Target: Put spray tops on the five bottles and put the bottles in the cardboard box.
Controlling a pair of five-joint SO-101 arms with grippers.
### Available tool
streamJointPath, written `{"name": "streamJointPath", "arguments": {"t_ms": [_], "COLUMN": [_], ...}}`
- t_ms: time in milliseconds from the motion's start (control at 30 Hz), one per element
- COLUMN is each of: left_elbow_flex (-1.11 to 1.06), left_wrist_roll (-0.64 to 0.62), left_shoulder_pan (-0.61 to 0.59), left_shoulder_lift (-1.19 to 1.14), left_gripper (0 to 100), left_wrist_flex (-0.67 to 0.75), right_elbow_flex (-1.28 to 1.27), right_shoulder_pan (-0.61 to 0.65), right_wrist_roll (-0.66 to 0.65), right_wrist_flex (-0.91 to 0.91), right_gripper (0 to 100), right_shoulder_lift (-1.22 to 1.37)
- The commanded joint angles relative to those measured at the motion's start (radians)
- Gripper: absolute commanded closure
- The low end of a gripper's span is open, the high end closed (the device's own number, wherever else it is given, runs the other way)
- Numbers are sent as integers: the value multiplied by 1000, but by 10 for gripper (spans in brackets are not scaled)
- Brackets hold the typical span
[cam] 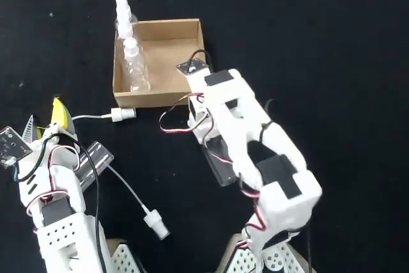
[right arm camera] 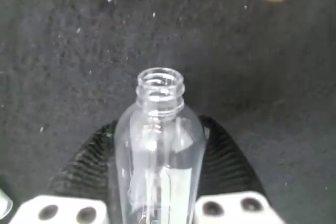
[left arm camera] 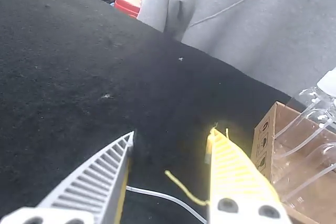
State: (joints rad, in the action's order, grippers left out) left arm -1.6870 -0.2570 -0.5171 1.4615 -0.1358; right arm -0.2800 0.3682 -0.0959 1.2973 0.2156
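Left fingers point(left arm camera: 226, 156) are part open, one grey and one yellow, holding nothing, low over the black desk point(left arm camera: 79, 66). The thin tube of a spray top point(cam: 123, 114) runs across the desk between and under them. Its head lies just past the yellow finger, on the box side. A bare bottle point(cam: 96, 153), clear and with no top, lies on its side just behind these fingers, against the left arm. The second spray top point(cam: 155, 223) is farther back from them, near the arm bases, with its tube pointing toward the bare bottle. The box point(cam: 169, 52), cardboard and open on top, sits beyond the left fingers on the yellow-finger side. Capped bottles point(cam: 134, 62) sit in it along the wall nearest those fingers; there are at least two, but the exact count is hard to tell. Right fingers point(right arm camera: 226, 156), black, are closed narrow on the held bottle point(right arm camera: 157, 145), one finger on each side of its body. Its open threaded neck sticks out past the fingertips with no top on. These fingers are just short of the box's near wall, well apart from the left fingers.
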Motion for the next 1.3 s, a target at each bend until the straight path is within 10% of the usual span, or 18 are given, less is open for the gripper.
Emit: {"name": "streamJointPath", "arguments": {"t_ms": [0, 800, 1267], "left_elbow_flex": [-13, 13, 309], "left_wrist_roll": [11, 49, 189], "left_shoulder_pan": [-1, -1, 45], "left_shoulder_lift": [15, 5, 5], "left_gripper": [791, 791, 791], "left_wrist_flex": [3, -6, -460], "right_elbow_flex": [-30, -387, -521], "right_shoulder_pan": [-18, -129, -135], "right_wrist_roll": [-15, -17, -6], "right_wrist_flex": [8, -118, -218], "right_gripper": [985, 986, 987], "right_shoulder_lift": [-140, -828, -1029]}}
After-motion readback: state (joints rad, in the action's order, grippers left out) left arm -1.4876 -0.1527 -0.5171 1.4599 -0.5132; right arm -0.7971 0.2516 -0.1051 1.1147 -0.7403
